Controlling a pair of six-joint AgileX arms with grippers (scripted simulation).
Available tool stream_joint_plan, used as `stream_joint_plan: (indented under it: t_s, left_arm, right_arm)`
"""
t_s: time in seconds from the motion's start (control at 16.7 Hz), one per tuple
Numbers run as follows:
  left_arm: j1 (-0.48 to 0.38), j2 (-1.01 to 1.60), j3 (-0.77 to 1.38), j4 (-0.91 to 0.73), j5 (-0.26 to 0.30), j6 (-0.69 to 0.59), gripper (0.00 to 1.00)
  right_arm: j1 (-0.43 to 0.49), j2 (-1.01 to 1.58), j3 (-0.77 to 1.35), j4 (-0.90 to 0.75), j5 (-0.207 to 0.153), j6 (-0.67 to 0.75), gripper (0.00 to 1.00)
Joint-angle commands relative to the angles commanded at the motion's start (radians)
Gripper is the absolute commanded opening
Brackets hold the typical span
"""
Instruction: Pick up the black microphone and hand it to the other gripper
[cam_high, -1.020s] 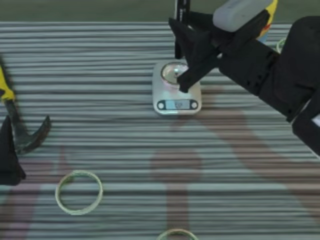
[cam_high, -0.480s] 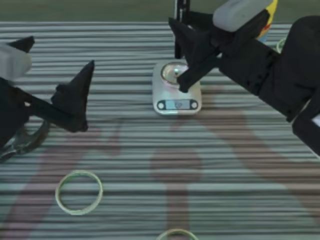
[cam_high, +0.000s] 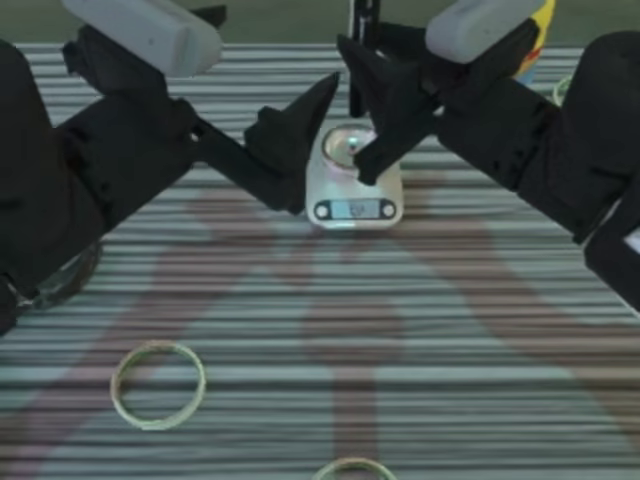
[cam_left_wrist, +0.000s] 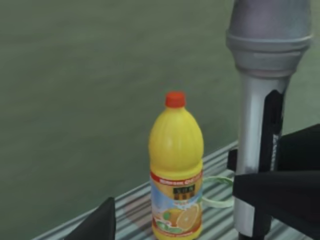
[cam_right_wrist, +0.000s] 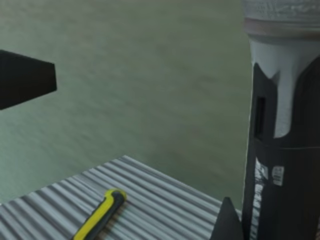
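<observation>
A worktop (cam_high: 450, 330) of fine grey-and-white stripes carries everything, with a plain dull-green backdrop behind it. The small silver kitchen scale (cam_high: 353, 196) with its round platter and dark display sits near the far edge and serves as the landmark. Directly above it the right claw (cam_high: 362, 110) pinches the slim black microphone (cam_left_wrist: 260, 150) upright, the round grey mesh head on top; from above, only a thin black strip of it shows beyond the scale. The left claw (cam_high: 300, 145) hangs just left of the scale, its long black fingers spread, near the microphone but not touching it.

Two pale green rings lie nearer than the scale: one (cam_high: 158, 384) well to its left, one (cam_high: 353, 468) cut off by the near edge. A yellow juice bottle with a red cap (cam_left_wrist: 176, 165) stands right of the scale. A hammer's black-and-yellow handle (cam_right_wrist: 99, 215) lies far left, mostly hidden under the left arm.
</observation>
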Motion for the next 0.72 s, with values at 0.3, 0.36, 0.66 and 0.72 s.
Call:
stream_joint_plan:
  t_s: [0.3,0.36,0.66,0.72]
  left_arm:
    - [0.002,0.001,0.000,0.000,-0.001,0.000,1.00]
    - [-0.001,0.015,0.012,0.005,-0.001,0.000,1.00]
    - [-0.023,0.225,0.156,0.071,-0.018,0.001,1.00]
    - [-0.027,0.280,0.190,0.087,-0.022,0.001,1.00]
  right_arm:
    - [0.000,0.000,0.000,0.000,0.000,0.000,0.00]
    - [0.000,0.000,0.000,0.000,0.000,0.000,0.00]
    - [0.000,0.000,0.000,0.000,0.000,0.000,0.00]
    - [0.000,0.000,0.000,0.000,0.000,0.000,0.00]
